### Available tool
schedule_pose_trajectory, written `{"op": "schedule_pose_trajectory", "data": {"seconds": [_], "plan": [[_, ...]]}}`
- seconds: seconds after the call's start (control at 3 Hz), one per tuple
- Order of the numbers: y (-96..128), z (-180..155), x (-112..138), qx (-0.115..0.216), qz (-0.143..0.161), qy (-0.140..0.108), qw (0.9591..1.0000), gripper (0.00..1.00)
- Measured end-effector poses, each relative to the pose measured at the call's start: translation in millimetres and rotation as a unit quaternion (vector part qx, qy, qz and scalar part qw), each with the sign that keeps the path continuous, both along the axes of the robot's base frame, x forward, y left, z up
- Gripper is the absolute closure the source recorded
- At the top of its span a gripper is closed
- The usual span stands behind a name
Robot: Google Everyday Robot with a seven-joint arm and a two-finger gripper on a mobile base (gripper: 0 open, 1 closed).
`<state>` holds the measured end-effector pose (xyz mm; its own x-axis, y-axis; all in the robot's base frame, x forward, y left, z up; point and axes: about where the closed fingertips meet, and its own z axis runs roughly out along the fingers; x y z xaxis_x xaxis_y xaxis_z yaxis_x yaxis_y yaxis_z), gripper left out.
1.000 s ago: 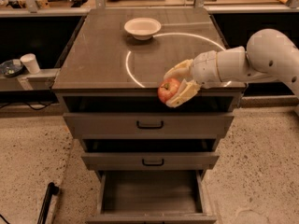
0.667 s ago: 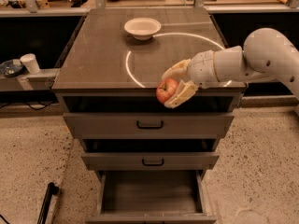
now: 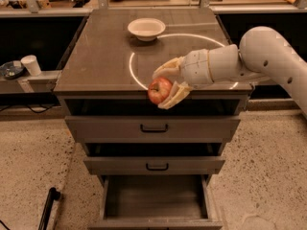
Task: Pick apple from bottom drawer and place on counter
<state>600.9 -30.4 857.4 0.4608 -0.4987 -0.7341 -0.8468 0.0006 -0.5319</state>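
**Apple held at the worktop's front edge: carry it inward before you let go**

Your hand [image 3: 165,88] sits at the centre of the frame, its two pale fingers closed around the apple [image 3: 159,90], one above and one below. The arm [image 3: 268,56] reaches in from the right. The apple is clear of the bottom drawer [image 3: 153,195], which stands pulled out and bare at the bottom of the frame. In this view the fruit overlaps the front lip of the worktop [image 3: 100,56] and the dark gap above the top drawer [image 3: 152,127]. You cannot tell from here whether it hangs over the surface or just in front of it.

Treat the step in hand as the carry to the set-down. Judged from this view, a release here risks the apple rolling off the lip or dropping down the cabinet face. So move the hand toward the upper part of the frame, into the ring of light [image 3: 130,61], where the surface is bare. Stop well short of the white bowl [image 3: 146,28] at the upper centre.

Keep the apple a little above the surface while you travel, so the lower finger does not catch the edge. Then lower it until the fruit rests on the worktop. A round apple will likely roll if dropped, so part the fingers only once its weight is down. Draw the hand back to the right, along the arm's line, without brushing the fruit.
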Motion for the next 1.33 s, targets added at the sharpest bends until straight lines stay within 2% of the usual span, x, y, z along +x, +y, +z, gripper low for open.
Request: {"op": "schedule_pose_trajectory", "data": {"seconds": [0.33, 0.67, 1.0, 1.33], "plan": [[1.9, 18.4, 3.4, 0.044, 0.007, -0.015, 0.9989, 1.00], [3.4, 38.9, 22.7, 0.064, -0.012, -0.031, 0.9974, 1.00], [1.9, 41.7, 52.0, 0.079, -0.077, 0.002, 0.9939, 1.00], [2.9, 31.9, 83.2, 0.131, -0.147, 0.051, 0.9791, 1.00]]}}
